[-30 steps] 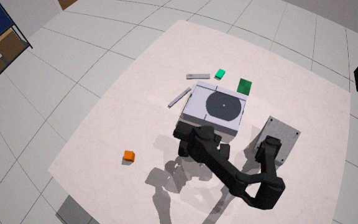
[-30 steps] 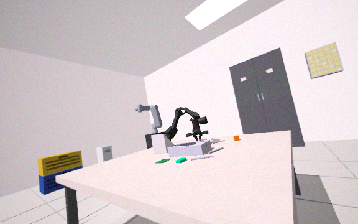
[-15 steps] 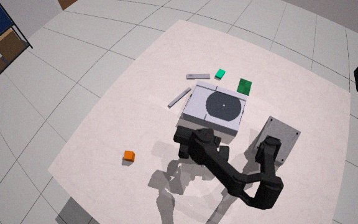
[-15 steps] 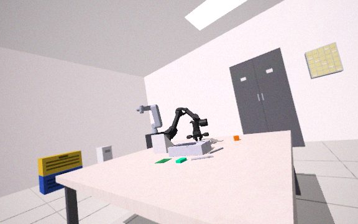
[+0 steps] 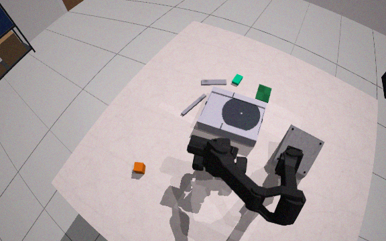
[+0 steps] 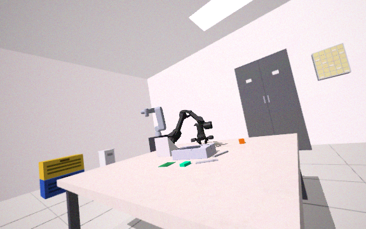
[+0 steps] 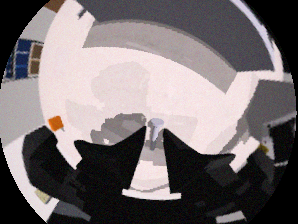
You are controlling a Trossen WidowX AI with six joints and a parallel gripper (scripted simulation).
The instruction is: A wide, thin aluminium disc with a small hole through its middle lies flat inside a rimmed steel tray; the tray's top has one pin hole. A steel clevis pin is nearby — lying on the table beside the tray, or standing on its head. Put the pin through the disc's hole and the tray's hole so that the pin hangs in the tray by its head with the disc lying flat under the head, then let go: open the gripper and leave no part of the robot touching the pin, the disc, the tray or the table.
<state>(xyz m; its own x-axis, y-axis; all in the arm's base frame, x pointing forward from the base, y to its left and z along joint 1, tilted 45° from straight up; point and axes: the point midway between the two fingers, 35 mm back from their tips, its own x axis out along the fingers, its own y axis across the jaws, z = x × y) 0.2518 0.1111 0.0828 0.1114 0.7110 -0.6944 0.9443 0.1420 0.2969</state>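
Beside the tray [image 5: 210, 112] [image 6: 189, 154] [image 7: 200, 30], the clevis pin [image 7: 153, 134] was at the parted fingertips of the gripper [image 5: 218, 164] [image 6: 203, 142] [image 7: 154, 129], unpinched (as far as showed). Grasping was the step in hand; the next move called for centring, then closing squarely.

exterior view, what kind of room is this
Probably a lab or workshop room: a black robot arm on a table, a grey two-door cabinet, and a tiled floor.
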